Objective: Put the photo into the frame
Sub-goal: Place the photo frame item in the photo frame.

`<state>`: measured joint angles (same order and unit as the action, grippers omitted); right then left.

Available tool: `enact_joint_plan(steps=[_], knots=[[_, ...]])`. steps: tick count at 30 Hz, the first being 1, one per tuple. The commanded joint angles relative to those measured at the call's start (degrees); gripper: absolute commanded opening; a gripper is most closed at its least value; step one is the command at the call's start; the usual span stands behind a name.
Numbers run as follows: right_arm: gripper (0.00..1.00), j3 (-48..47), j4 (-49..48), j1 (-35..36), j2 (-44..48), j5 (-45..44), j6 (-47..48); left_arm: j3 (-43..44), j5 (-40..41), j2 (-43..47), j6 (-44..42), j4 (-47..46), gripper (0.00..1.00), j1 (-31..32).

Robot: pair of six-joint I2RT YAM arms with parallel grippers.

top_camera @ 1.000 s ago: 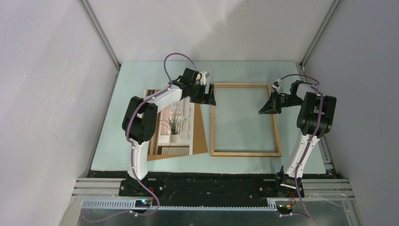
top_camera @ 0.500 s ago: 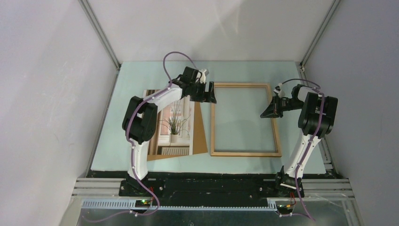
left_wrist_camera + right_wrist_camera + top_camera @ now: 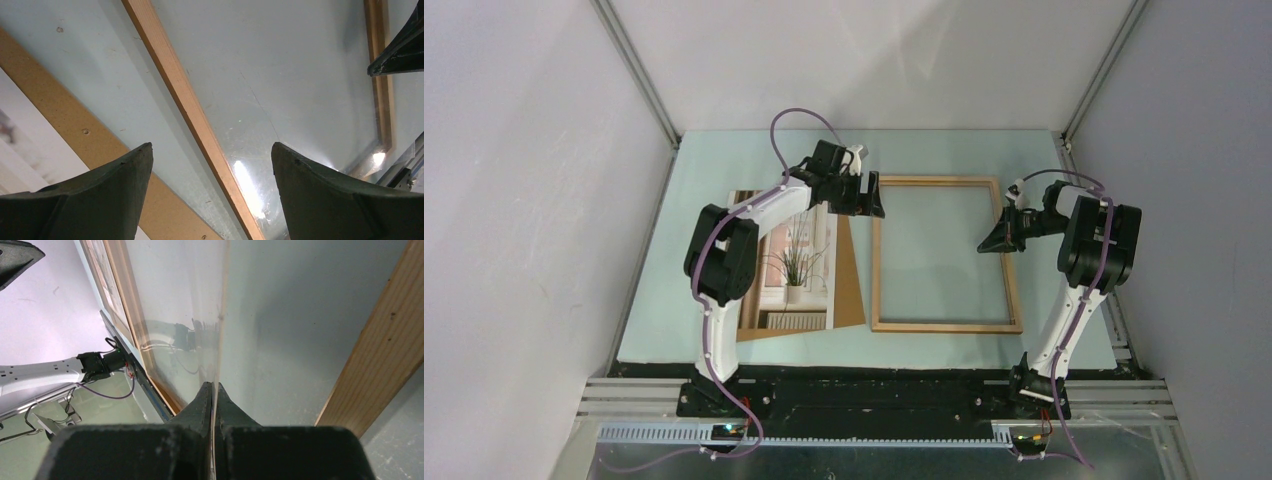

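Beside the light-brown wooden frame (image 3: 944,326), the rectangular plant photo (image 3: 799,265) looks flimsy, so we'd pinch its edge; left gripper (image 3: 211,145) gapes empty, right gripper (image 3: 214,385) clamps a thin clear pane (image 3: 221,315).

Bright even overhead light, soft shadows, white glare patches inside the frame (image 3: 175,85), jaws slightly soft in wrist views

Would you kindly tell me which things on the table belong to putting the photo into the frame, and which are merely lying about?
For the job:
- photo, face up on the board
- frame, beside it
- clear pane, apparently pinched in the shut right gripper

Lying about:
- brown backing board, under the photo
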<state>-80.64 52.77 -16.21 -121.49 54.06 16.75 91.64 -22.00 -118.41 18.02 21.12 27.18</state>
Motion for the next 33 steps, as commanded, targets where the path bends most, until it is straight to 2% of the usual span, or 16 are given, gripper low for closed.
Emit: enact_joint_plan(steps=[1, 18, 33], knots=[[0.0, 0.1, -1.3, 0.0, 3.3, -1.9, 0.1, 2.1, 0.5, 0.5, 0.4, -0.9, 0.92, -0.3], [0.0, -1.4, -0.4, 0.0, 4.2, -2.6, 0.4, 1.9, -0.3, 0.2, 0.4, -1.0, 0.93, -0.3], [0.0, -0.3, -2.6, 1.1, 4.4, 0.2, -2.2, 1.1, -1.2, -2.7, 2.6, -1.0, 0.92, 0.4]])
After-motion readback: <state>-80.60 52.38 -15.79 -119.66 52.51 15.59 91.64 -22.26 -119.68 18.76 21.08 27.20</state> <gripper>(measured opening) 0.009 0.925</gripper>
